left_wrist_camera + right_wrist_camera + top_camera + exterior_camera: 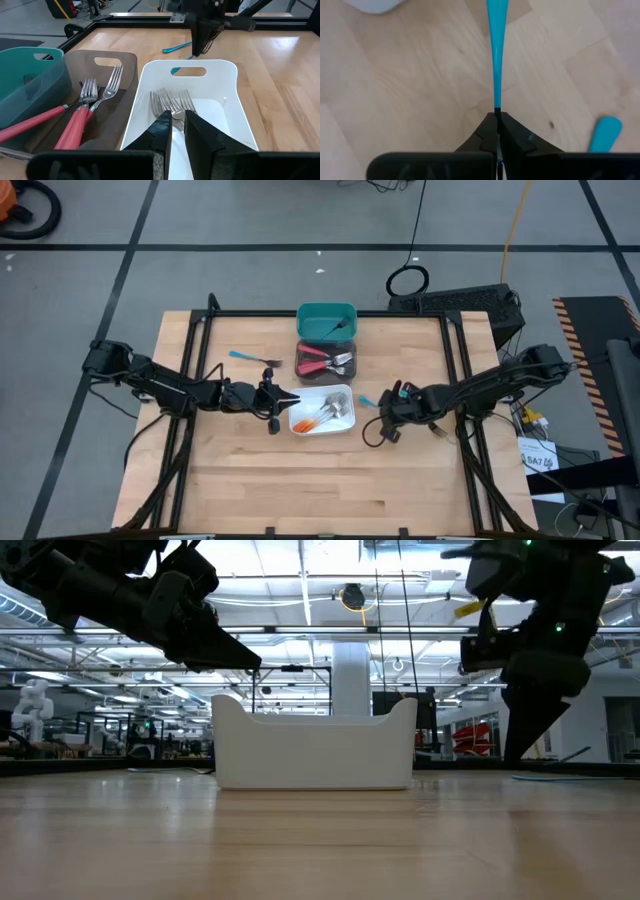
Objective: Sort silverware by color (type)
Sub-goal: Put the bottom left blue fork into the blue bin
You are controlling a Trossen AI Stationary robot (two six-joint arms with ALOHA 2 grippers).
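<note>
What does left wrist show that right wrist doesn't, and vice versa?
Left wrist only: fork heads in the white bin, dark bin with red-handled forks, teal bin, left gripper slightly open above the white bin.
Right wrist, closer up: right gripper shut on a blue handle; a second blue piece on the table.
Both: the wooden table, the white bin, the right gripper and the two blue pieces.

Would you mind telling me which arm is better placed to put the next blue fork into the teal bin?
The right. The right gripper is already shut on a blue-handled fork just right of the white bin. The left gripper hovers over the white bin, holding nothing.
</note>
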